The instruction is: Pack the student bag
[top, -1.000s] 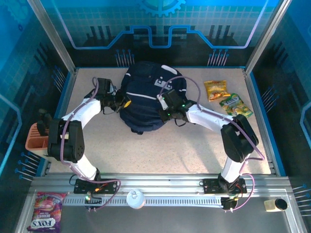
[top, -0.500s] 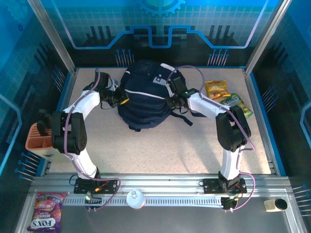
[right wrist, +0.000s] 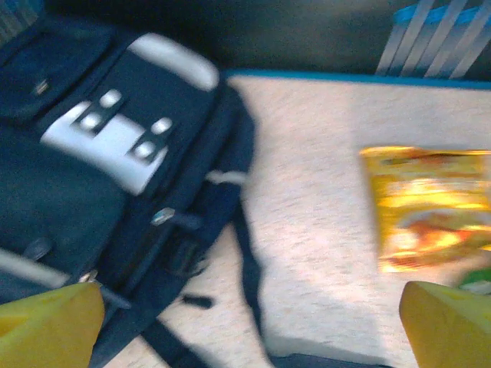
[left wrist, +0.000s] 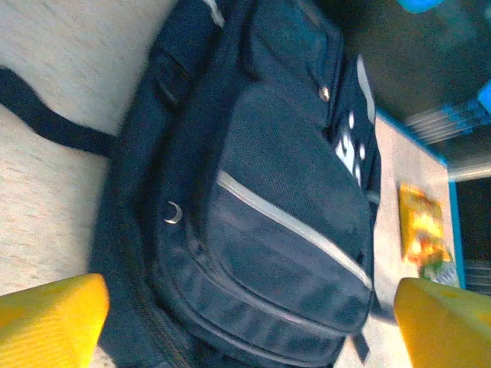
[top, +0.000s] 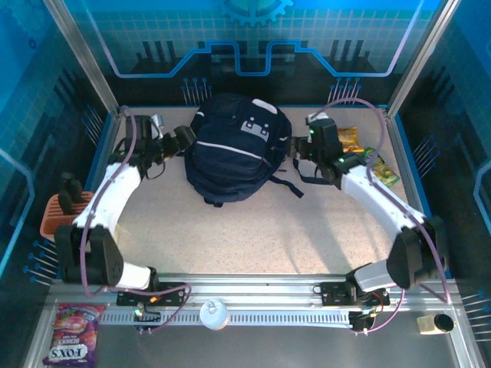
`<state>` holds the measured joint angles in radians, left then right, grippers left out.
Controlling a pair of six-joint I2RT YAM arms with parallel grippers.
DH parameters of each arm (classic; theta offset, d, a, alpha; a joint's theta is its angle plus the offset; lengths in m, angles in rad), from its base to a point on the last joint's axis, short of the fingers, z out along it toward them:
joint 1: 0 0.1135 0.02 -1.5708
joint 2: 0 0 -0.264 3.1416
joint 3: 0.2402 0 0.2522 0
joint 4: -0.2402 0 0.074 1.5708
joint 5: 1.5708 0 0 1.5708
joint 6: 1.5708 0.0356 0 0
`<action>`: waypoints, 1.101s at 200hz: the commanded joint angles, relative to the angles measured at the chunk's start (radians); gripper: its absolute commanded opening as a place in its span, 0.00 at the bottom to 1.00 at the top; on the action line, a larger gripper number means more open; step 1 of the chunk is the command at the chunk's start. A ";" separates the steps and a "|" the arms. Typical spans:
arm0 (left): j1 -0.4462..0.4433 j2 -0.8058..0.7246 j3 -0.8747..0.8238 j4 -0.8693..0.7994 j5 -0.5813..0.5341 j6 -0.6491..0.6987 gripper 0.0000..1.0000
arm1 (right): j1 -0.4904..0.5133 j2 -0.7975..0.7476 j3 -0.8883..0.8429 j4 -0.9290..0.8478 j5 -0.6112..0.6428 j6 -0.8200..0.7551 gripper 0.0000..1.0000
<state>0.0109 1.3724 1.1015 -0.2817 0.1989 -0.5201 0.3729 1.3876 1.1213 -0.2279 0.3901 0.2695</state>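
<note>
Top external, student bag [top: 234, 153] betw L jaws and R jaws, both spread wide, just beside it, nothing held

Bright top light; student bag [right wrist: 115, 184] sharp in the top view.

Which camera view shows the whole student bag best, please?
The top external view: the student bag appears whole, straps included. The left wrist view crops it to the front pockets and grey stripe. The right wrist view, blurred, catches one side with the grey-white patch and a strap.
</note>
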 commanded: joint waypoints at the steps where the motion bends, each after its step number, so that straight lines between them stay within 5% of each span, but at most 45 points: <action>1: 0.012 -0.073 -0.171 0.154 -0.268 0.044 0.99 | -0.052 -0.069 -0.157 0.159 0.195 0.004 1.00; 72: 0.012 -0.086 -0.620 0.770 -0.542 0.347 0.99 | -0.180 -0.105 -0.568 0.600 0.356 -0.061 1.00; 126: 0.014 0.052 -0.720 1.084 -0.412 0.428 0.99 | -0.182 0.025 -0.697 0.975 0.219 -0.227 1.00; 159: 0.014 0.109 -0.759 1.209 -0.329 0.458 0.99 | -0.210 0.096 -0.780 1.201 0.016 -0.285 1.00; 191: 0.012 0.181 -0.775 1.311 -0.332 0.460 0.99 | -0.246 0.136 -0.795 1.247 -0.115 -0.280 1.00; 220: 0.006 0.177 -0.767 1.288 -0.357 0.461 0.99 | -0.258 0.166 -0.771 1.237 -0.104 -0.270 1.00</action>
<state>0.0124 1.5440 0.3378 0.9264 -0.1596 -0.0784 0.1329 1.5337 0.3347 0.9241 0.3275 0.0063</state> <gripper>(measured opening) 0.991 0.997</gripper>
